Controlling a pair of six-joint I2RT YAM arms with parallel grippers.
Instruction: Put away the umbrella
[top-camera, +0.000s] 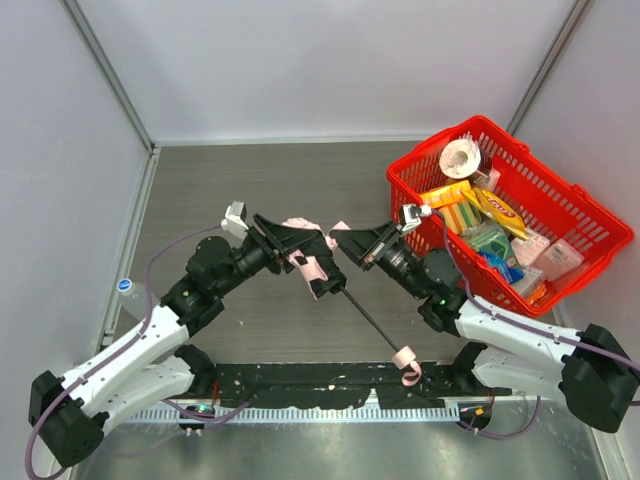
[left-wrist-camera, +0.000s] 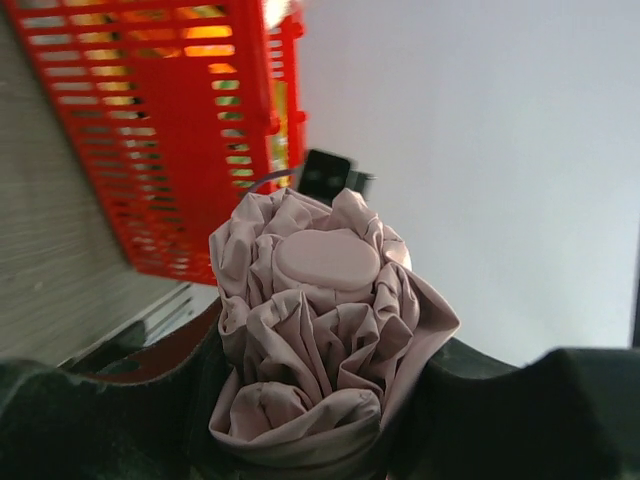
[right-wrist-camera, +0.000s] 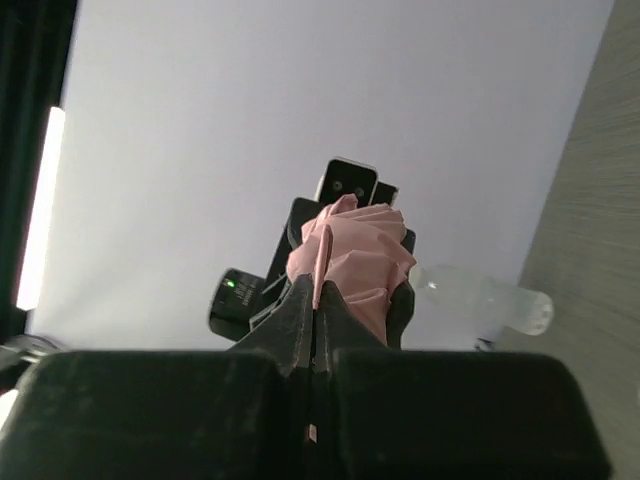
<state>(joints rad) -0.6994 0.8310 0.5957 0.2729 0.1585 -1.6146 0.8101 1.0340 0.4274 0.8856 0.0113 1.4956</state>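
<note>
1. Currently the umbrella (top-camera: 312, 265) is held up off the desk (top-camera: 230, 180) at mid-scene, between both arms. Its pink canopy is bunched up.
2. Left fingers (top-camera: 303, 252) are clamped round the bunched canopy. In the left wrist view the folds bulge out betw. them, w/ the round cap (left-wrist-camera: 328, 258) facing the cam. Prob. a firm side grip so the fabric stays gathered and doesn't spring open.
3. Right fingers (top-camera: 345, 245) are pressed fully together on a thin pink strip (right-wrist-camera: 318, 285) at the canopy's edge. Can't tell if it's a closure strap or just a fold. My guess: right arm is tidying or wrapping fabric while left acts as the vise.
4. Black shaft (top-camera: 368, 320) is extended, running down toward the arm bases. Pink handle (top-camera: 404, 356) and wrist loop (top-camera: 411, 377) are at its near end, apart from both arms.
5. Stage, as I read it: canopy gathered, shaft not yet collapsed, nothing stowed.
6. Red basket (top-camera: 435, 148) sits far right, full of packets. Clear bottle (top-camera: 127, 290) stands at the left edge.
7. Risk: a thin-strip pinch may slip, and the long shaft could swing if left regrips.
</note>
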